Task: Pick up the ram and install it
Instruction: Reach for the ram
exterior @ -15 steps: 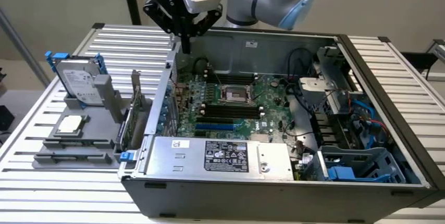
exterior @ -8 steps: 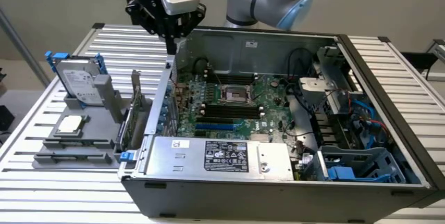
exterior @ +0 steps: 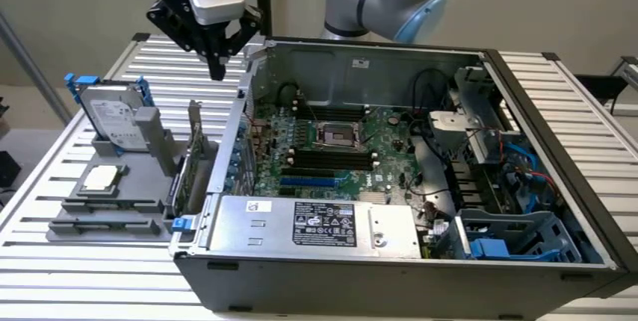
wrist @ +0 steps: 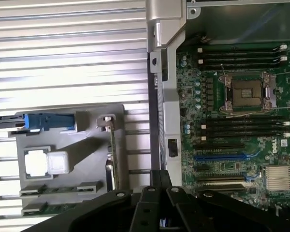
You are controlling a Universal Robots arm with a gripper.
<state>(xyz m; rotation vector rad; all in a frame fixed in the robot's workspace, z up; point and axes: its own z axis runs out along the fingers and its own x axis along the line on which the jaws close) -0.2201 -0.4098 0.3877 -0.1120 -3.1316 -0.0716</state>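
Ram (exterior: 112, 205) (wrist: 58, 190), a thin green strip with dark chips, sits on edge in a slot of the grey holder (exterior: 145, 187). The holder lies on the slatted metal bench (exterior: 60, 276) just beside the open computer case (exterior: 399, 269), on the exterior view's left of it. A second similar strip seems to sit in the neighbouring slot.

In the same holder, a square silver processor chip (exterior: 101, 179) lies close to the ram. A hard drive (exterior: 112, 119) with blue rails stands at the end nearer the case's back wall. An upright expansion card (exterior: 194, 138) stands along the holder's edge nearest the case.

The pincer (exterior: 215, 73) hangs above the gap between holder and case, well above the ram and touching nothing. Its fingers are pressed together with nothing between them.

Inside the case the green motherboard (exterior: 384, 131) lies exposed, and its long black memory slots (exterior: 324, 158) look empty.

Judging by this, the task is at its very start. The ram is not yet grasped or lifted, and seating it in a memory slot is still undone.
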